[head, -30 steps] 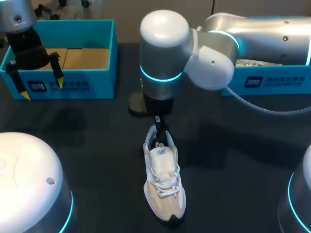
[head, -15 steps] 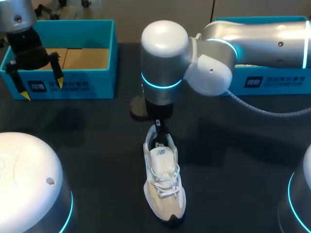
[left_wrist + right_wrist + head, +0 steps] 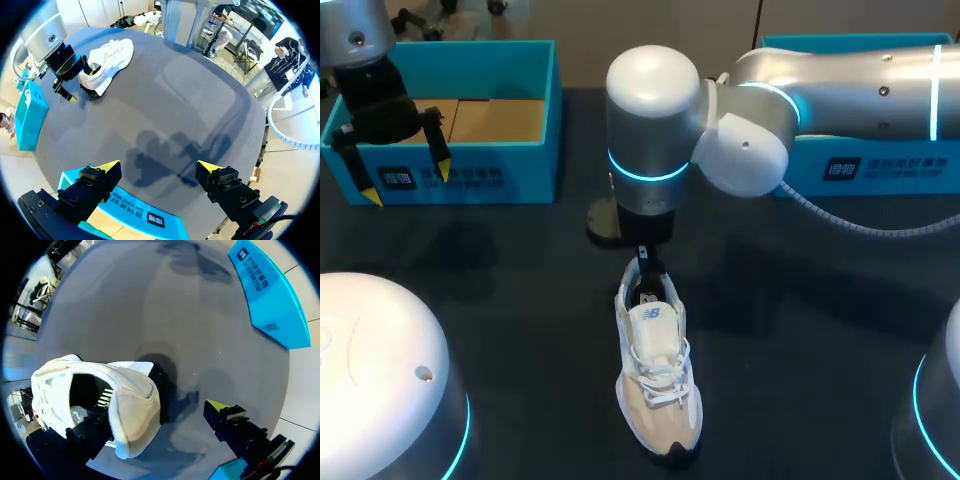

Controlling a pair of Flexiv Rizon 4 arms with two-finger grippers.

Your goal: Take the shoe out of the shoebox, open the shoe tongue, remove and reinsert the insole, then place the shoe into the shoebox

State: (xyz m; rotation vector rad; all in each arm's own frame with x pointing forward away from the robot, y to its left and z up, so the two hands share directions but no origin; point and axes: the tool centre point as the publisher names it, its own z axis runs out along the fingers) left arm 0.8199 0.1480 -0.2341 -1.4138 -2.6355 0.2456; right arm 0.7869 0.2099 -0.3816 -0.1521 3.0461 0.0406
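The right arm point(image 3: 850, 85) is turning a little above the table. Its big round wrist housing point(image 3: 653, 100), which stands over the heel of the shoe point(image 3: 658, 385), is drifting slightly to the left, after a small step to the right half a second ago. The rounded joint point(image 3: 742, 148) beside this housing is sliding lower and toward the left. The long silver link behind it is sinking in the head view, so more of the far rim of the teal box point(image 3: 910, 168) on the right is coming into sight. The black flange point(image 3: 608, 222) under the housing is sitting slightly lower than one second ago.
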